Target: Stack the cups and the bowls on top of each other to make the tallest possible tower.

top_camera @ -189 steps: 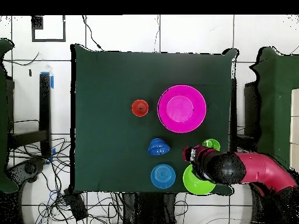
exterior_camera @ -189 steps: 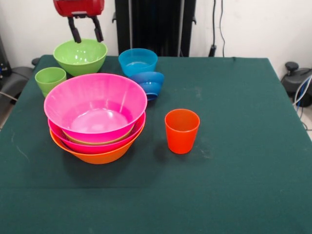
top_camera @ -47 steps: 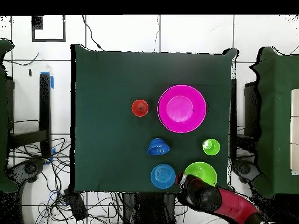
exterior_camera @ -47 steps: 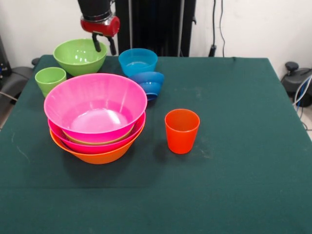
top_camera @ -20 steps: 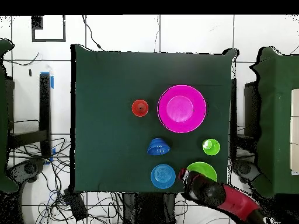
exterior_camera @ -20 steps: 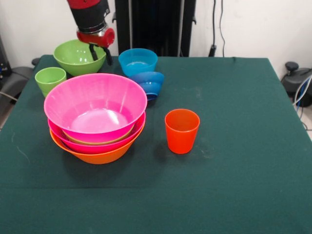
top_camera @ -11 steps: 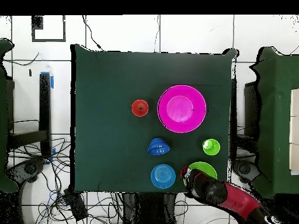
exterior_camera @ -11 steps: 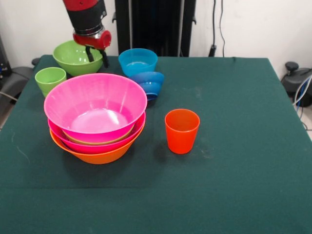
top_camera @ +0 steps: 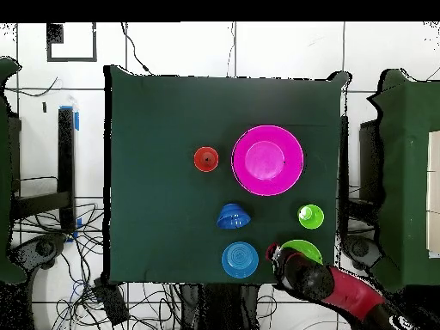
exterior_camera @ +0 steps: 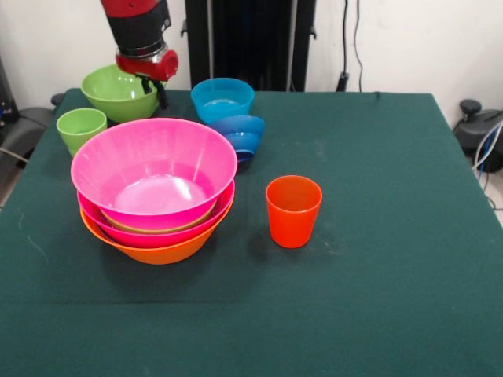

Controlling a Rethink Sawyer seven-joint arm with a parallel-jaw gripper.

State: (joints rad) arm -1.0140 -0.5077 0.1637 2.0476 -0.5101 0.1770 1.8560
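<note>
Front view first: your pincer (exterior_camera: 151, 96) is down at the right rim of the glossy green plastic bowl (exterior_camera: 118, 93) in the far left corner of the bench (exterior_camera: 377, 259). Compared with a moment ago, that bowl has slid a little left and looks tipped, so I'd say you've got its rim pinched, with one finger inside and one outside, though the arm hides how tight the hold is. Overhead agrees, with the arm covering the bowl's edge.

In front of it sits the tower (exterior_camera: 154, 192): a wide orange bowl lowest, then two pink ones. The light green tumbler (exterior_camera: 81, 129) is beside it; the orange-red tumbler (exterior_camera: 293, 210) stands apart to the right, and two blue bowls (exterior_camera: 228, 110) wait at the far middle. Next up looks like lifting green onto pink.
</note>
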